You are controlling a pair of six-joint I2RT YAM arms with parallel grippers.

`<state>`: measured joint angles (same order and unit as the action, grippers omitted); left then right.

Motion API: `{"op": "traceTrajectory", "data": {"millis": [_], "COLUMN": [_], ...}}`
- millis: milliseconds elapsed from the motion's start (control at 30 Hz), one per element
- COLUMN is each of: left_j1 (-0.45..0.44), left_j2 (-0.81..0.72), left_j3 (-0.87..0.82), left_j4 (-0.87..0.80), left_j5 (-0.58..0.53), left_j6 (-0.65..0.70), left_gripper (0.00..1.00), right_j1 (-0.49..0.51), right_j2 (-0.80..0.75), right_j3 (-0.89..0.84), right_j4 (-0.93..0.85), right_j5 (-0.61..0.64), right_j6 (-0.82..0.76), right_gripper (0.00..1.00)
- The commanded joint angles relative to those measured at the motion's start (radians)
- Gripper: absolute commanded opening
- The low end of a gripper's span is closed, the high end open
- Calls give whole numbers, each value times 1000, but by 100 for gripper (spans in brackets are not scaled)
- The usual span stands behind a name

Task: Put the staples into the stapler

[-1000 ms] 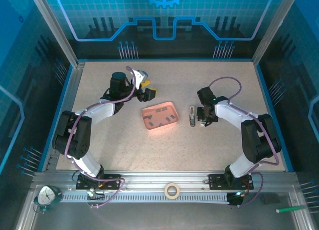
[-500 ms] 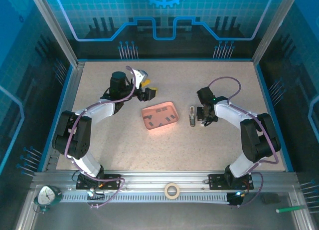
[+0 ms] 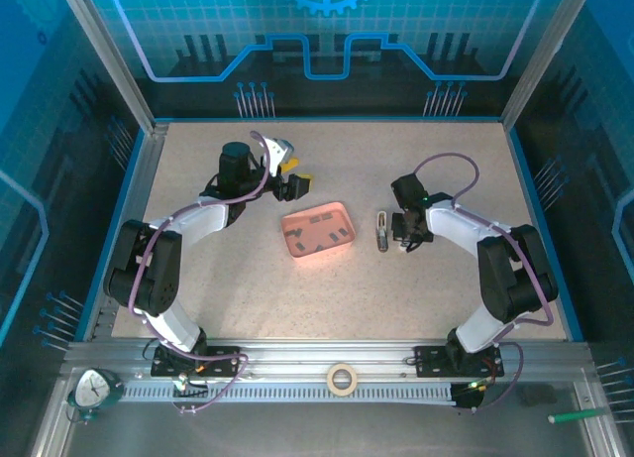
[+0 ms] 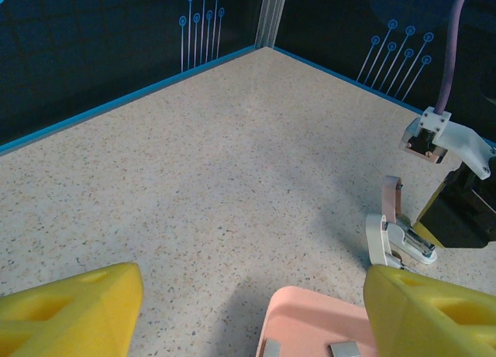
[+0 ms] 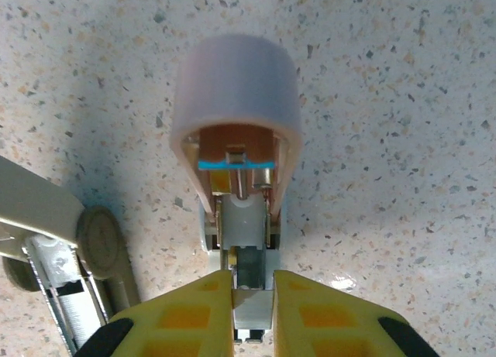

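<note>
The small stapler (image 3: 382, 230) lies right of the salmon-pink tray (image 3: 288, 240). Its pink lid (image 5: 235, 86) is swung open, and it stands up in the left wrist view (image 4: 391, 199). My right gripper (image 3: 394, 231) is shut on the stapler's grey metal rail, which is pinched between the yellow fingers (image 5: 253, 295). Several dark grey staples (image 3: 319, 234) lie in the tray, and two show at the tray's near end (image 4: 345, 348). My left gripper (image 3: 297, 184) hangs open with nothing between its fingers, just behind the tray's far left corner (image 4: 252, 295).
An off-white arm of the stapler with a metal channel (image 5: 62, 287) lies beside my right fingers. Blue-edged walls (image 3: 327, 120) bound the speckled table (image 3: 327, 298). A tape roll (image 3: 343, 379) and a clock (image 3: 96, 388) sit on the front rail.
</note>
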<state>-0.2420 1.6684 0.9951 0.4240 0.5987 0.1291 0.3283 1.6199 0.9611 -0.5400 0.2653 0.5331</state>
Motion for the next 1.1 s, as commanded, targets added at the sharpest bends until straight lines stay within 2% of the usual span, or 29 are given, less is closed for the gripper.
{"op": "traceTrajectory", "data": {"millis": [0,533,867,1067], "left_j1": [6,6,6,6], "left_j2": [7,-2,-7,-4], "left_j3": [30,13,4,7], "left_j4": [-1,10,13,16], "left_j5": [7,6,1,3], "left_j6": [4,0,-1,-3], "left_gripper": [76,76,76,76], "right_j1": [17,32,38,38], "right_j2": [-20,-31,-103,-78], "right_j3": [-21,-23,-29,-39], "right_j4": [9,12,3,18], "right_j5": [6,6,35,18], "right_j6": [6,18,40,54], "right_gripper": [18,17,18,17]}}
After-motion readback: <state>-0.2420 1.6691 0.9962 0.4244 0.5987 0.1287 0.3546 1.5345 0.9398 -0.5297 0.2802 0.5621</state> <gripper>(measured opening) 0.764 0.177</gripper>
